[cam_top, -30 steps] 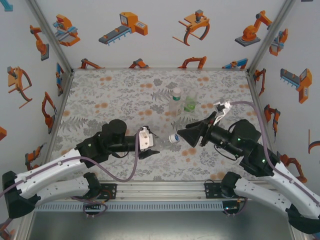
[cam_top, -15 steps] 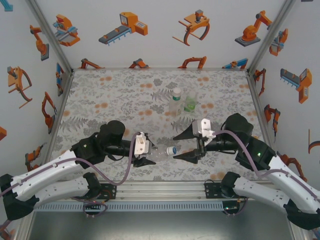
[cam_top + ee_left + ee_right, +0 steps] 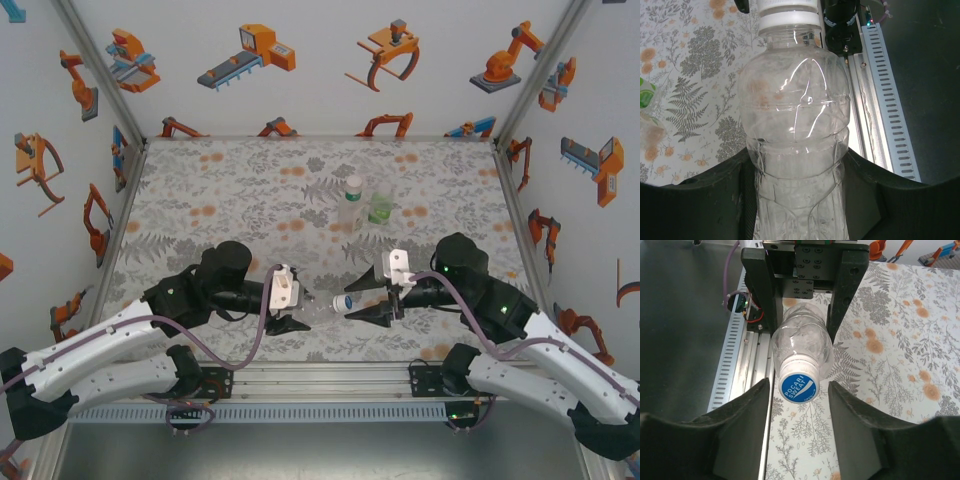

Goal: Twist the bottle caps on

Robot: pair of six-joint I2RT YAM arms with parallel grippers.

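A clear bottle (image 3: 318,308) lies level above the table's near part, with my left gripper (image 3: 290,312) shut on its body (image 3: 795,125). Its white cap (image 3: 345,302) carries a blue printed top (image 3: 799,385), sits on the bottle's neck and points at my right gripper (image 3: 365,300). That gripper (image 3: 799,390) is open, one finger on each side of the cap with a gap at both sides. At the back centre stand two other bottles: a clear one with a white cap (image 3: 351,200) and a green-tinted one (image 3: 381,205).
An aluminium rail (image 3: 320,380) with a slotted cable duct (image 3: 890,100) runs along the near edge, just below both grippers. Printed walls close in the flowered table (image 3: 220,200) on three sides.
My right gripper has turned and come in towards the cap, and its jaws have narrowed around it. The left gripper has sunk slightly, still holding the bottle.
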